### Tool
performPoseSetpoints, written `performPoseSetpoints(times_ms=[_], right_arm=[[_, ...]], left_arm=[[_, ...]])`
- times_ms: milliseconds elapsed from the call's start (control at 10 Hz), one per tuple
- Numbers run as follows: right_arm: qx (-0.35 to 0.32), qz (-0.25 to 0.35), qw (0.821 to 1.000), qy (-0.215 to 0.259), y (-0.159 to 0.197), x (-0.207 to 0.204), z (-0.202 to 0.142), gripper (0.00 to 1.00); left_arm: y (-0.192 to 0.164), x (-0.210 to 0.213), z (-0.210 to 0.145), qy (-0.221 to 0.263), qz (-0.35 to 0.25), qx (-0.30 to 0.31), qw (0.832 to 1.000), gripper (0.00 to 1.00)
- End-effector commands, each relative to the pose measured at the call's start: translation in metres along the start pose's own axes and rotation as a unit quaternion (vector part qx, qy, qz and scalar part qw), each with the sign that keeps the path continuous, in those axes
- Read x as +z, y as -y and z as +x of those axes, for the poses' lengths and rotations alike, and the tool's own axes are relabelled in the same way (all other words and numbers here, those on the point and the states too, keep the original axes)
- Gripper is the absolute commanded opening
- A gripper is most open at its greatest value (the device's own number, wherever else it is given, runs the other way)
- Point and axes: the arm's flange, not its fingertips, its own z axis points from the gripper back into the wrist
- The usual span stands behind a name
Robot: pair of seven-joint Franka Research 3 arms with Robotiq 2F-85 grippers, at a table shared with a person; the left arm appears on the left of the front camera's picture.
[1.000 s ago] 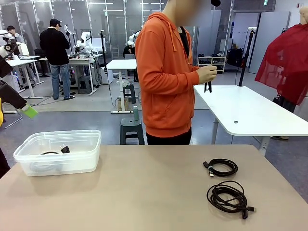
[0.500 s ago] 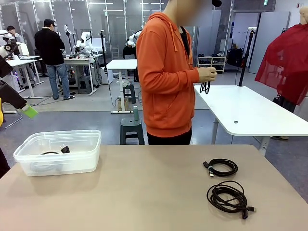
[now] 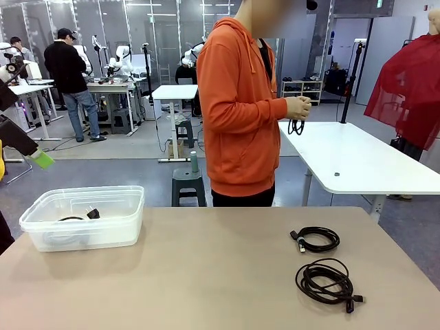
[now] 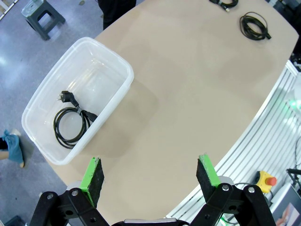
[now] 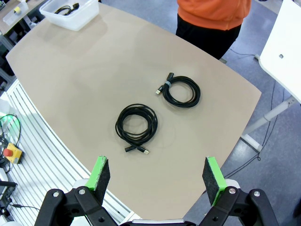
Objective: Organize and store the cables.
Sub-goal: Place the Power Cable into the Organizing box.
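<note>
Standing wide open and empty, left gripper (image 4: 150,170) and right gripper (image 5: 157,172) hang above the table (image 3: 206,275). Storage judged barely begun: two coiled cables lie unstored on it, the nearer coil (image 3: 326,283) and the farther coil (image 3: 316,239). The clear bin (image 3: 103,234) holds one stored cable (image 4: 70,123). Beyond, the person's hand (image 3: 298,106) grips another small cord (image 3: 296,126).

The flat beige tabletop (image 5: 84,70) is looking dead matt and smooth, laminate-ish, barely throwing any glare. Just beyond the jaws of the right gripper (image 5: 155,161), the bigger loose coil of thin black cable (image 5: 136,125) and the smaller black coil (image 5: 181,92) past it are showing a dull rubbery sheath. Ahead and left of the jaws of the left gripper (image 4: 148,161), the clear rectangular plastic tub (image 4: 129,77) is coming across milky and slightly glossy. The green finger pads (image 4: 92,173) are looking like matt rubber.
</note>
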Motion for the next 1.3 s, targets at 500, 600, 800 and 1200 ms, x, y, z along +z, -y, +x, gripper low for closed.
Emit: performPoseSetpoints(times_ms=[500,600,800,1200], right_arm=[[0.002,0.001,1.0,0.003,-0.0008,-0.0001,-0.0004,1.0],[0.002,0.001,1.0,0.003,-0.0008,-0.0001,-0.0004,1.0],[0.002,0.001,1.0,0.003,-0.0008,-0.0001,-0.0004,1.0],[0.002,0.001,1.0,0.003,-0.0008,-0.0001,-0.0004,1.0]], left_arm=[[0.0026,0.0003,-0.0028,0.001,-0.001,0.003,1.0,1.0],[0.0026,0.0003,-0.0028,0.001,-0.001,0.003,1.0,1.0],[0.0026,0.0003,-0.0028,0.001,-0.001,0.003,1.0,1.0],[0.0026,0.0003,-0.0028,0.001,-0.001,0.003,1.0,1.0]])
